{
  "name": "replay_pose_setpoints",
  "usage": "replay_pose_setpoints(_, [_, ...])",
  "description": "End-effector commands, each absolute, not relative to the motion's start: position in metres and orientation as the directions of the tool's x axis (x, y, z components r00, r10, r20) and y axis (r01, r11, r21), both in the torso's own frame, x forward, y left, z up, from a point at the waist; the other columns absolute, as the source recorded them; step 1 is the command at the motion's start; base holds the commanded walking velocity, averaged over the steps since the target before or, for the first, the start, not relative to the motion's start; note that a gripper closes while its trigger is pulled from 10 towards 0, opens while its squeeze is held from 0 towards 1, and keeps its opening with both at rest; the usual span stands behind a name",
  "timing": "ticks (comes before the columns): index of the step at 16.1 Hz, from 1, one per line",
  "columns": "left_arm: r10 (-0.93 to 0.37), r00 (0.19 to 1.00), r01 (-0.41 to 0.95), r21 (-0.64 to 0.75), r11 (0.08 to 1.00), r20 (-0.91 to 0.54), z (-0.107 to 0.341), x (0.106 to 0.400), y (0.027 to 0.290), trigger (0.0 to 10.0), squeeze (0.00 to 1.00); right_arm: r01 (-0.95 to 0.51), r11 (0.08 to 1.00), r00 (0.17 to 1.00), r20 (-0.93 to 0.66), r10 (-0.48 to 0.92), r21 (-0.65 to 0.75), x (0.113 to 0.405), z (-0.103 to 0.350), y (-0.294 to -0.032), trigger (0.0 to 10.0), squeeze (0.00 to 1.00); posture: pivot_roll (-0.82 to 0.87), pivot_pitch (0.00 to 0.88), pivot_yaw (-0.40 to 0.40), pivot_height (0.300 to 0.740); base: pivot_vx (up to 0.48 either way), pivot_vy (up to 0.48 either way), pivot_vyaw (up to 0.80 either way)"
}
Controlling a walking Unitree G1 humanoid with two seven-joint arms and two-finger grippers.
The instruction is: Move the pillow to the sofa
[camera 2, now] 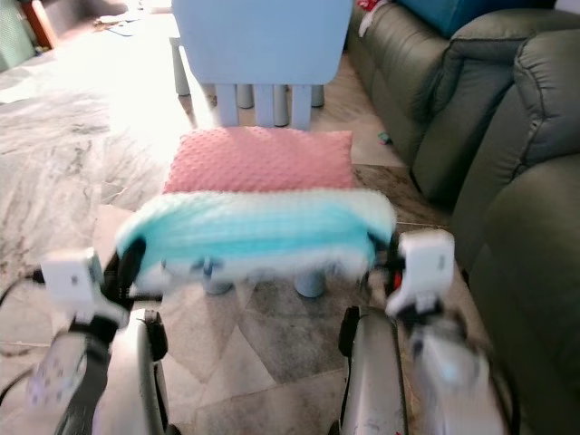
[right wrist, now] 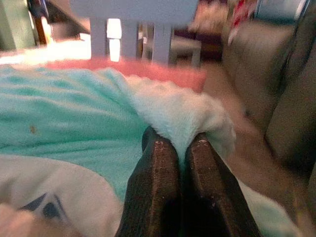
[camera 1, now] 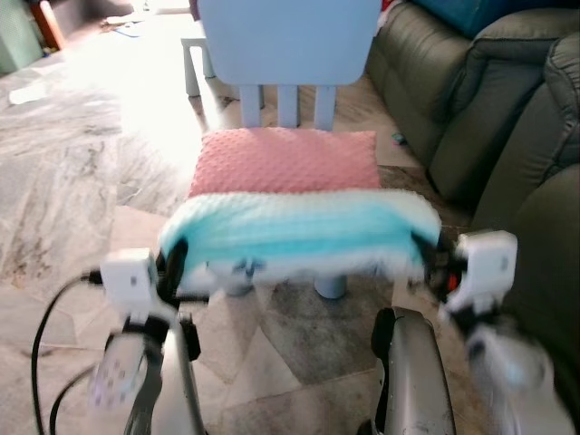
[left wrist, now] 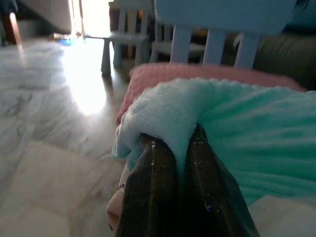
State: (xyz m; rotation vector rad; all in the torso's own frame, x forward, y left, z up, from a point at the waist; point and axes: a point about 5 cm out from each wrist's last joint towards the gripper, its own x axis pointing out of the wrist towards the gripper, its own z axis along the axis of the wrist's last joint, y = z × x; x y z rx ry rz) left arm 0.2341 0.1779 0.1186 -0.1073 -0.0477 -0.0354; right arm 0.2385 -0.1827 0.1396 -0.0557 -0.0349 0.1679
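The pillow (camera 1: 299,231), teal and white, hangs over the front of a small blue chair (camera 1: 288,54) bearing a pink cushion (camera 1: 285,160), beside the sofa (camera 1: 489,109). The left gripper (left wrist: 175,163) pinches one end, the right gripper (right wrist: 180,155) the other, both clenched on its fabric.

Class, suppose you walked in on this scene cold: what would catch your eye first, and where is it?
First, the teal and white pillow, held up between both grippers, the left gripper pinching one end and the right gripper the other. Behind it a pink cushion lies on a pale blue chair. A dark green sofa stands to the robot's right.
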Motion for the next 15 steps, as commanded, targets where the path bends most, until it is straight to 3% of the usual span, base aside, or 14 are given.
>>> replay_pose_setpoints(1, [0.019,0.999,-0.016,-0.064,0.998,0.038,0.115,0.234,0.192,0.0,0.0,-0.075,0.995,0.996,0.038,0.077,-0.064,0.235,0.141,-0.194,0.0,0.0,-0.12,0.0,0.022,0.346,0.0,0.0,0.0])
replay_pose_setpoints(15, [-0.011,0.999,0.014,-0.072,0.997,0.046,0.118,0.248,0.187,0.0,0.0,-0.019,1.0,0.998,0.053,0.019,0.003,0.246,0.15,-0.192,0.0,0.0,-0.14,0.0,0.048,0.359,0.0,0.0,0.0])
